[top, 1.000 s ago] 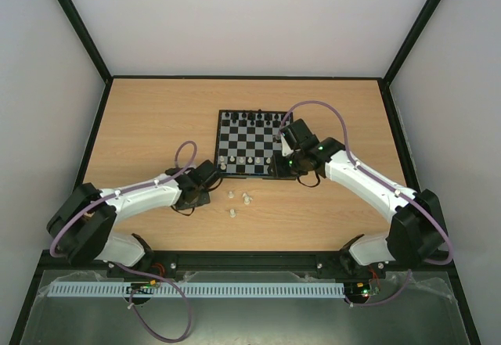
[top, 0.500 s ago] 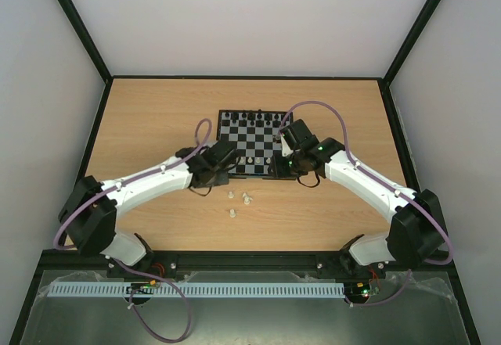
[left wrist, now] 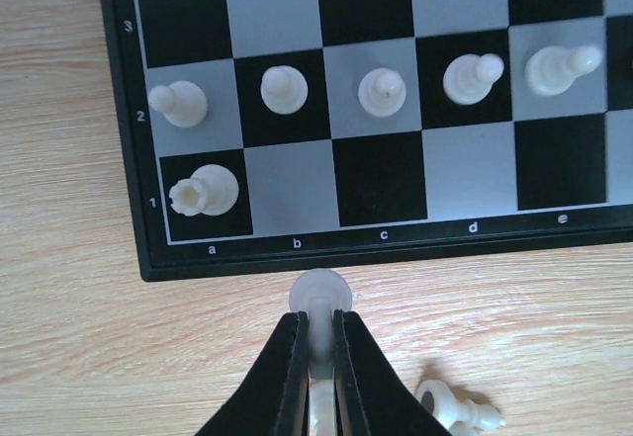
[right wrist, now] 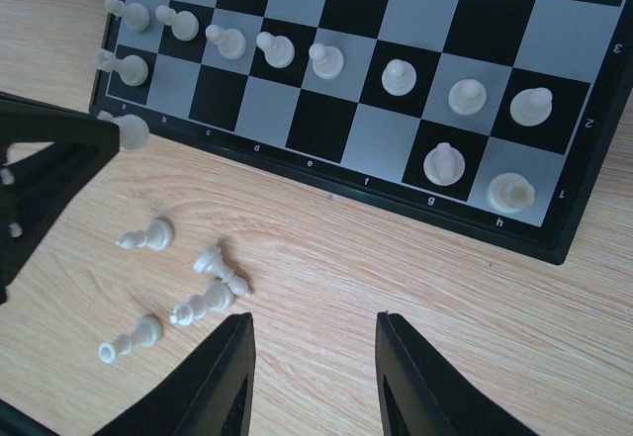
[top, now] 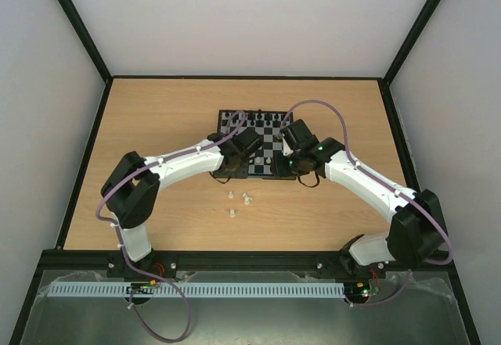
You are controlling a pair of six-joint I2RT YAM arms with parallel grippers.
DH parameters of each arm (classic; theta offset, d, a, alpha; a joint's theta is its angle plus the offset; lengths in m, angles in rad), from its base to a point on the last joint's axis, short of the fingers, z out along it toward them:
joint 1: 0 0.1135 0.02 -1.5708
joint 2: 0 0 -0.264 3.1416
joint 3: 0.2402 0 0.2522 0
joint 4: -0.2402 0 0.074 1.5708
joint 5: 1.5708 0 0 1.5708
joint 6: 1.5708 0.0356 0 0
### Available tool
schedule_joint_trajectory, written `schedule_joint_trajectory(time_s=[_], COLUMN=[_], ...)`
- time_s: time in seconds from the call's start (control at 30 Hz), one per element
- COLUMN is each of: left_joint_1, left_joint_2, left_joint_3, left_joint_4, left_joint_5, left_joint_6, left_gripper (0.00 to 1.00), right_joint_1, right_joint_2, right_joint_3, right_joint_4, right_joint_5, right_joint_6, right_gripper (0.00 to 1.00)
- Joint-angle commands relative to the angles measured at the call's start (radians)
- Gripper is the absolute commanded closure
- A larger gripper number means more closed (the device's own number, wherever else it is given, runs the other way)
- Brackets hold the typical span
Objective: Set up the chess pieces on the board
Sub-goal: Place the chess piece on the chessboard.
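My left gripper (left wrist: pixel 316 329) pinches a white piece (left wrist: pixel 318 291) just off the board (left wrist: pixel 121 110), by file b. My right gripper (right wrist: pixel 312 357) hangs half parted and empty. Four loose pieces (right wrist: pixel 220 270) lie on the wood-grain table (top: pixel 156 118), with pale walls (top: pixel 250 16) around.

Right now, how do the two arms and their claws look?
The left arm and right arm have white links with bulky black joints. A thin purple cable loops along each. The left claw and right claw are black and tapered.

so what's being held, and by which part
Left gripper clamps a small white plastic chess piece by its stem below the round head; right gripper holds nothing.
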State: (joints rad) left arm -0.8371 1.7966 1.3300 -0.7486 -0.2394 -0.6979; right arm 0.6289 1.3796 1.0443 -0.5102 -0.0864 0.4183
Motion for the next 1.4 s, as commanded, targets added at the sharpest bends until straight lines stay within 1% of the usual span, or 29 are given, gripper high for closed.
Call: schedule_joint_trajectory(time_s=[0.0,0.47,0.87,1.0,1.17,1.37], left_joint_1=[0.013,0.071,0.093,0.096,0.099,0.099], left_joint_2=[0.043,0.129,0.148,0.150,0.143,0.128], left_joint_3=[0.033,0.067,0.061,0.064,0.064,0.063], left_joint_4=[-0.018,0.015,0.032,0.032,0.028,0.028], left_joint_5=[0.020,0.038,0.051,0.051,0.043,0.050], left_joint_6=[0.046,0.089,0.098,0.100,0.101,0.098], left_gripper=[0.98,0.98,0.95,0.92,0.90,0.81], right_joint_1=[0.005,0.005,0.005,0.005,0.005,0.004], right_joint_2=[-0.014,-0.017,-0.014,-0.013,-0.007,-0.006], right_joint_3=[0.002,0.000,-0.003,-0.003,-0.002,-0.001], right_joint_4=[-0.037,-0.037,-0.037,-0.035,-0.036,-0.036], right_joint_5=[0.018,0.022,0.021,0.021,0.023,0.021], right_joint_6=[-0.009,-0.009,-0.007,-0.007,-0.007,-0.007], right_gripper=[0.66,0.66,0.66,0.66,0.66,0.66])
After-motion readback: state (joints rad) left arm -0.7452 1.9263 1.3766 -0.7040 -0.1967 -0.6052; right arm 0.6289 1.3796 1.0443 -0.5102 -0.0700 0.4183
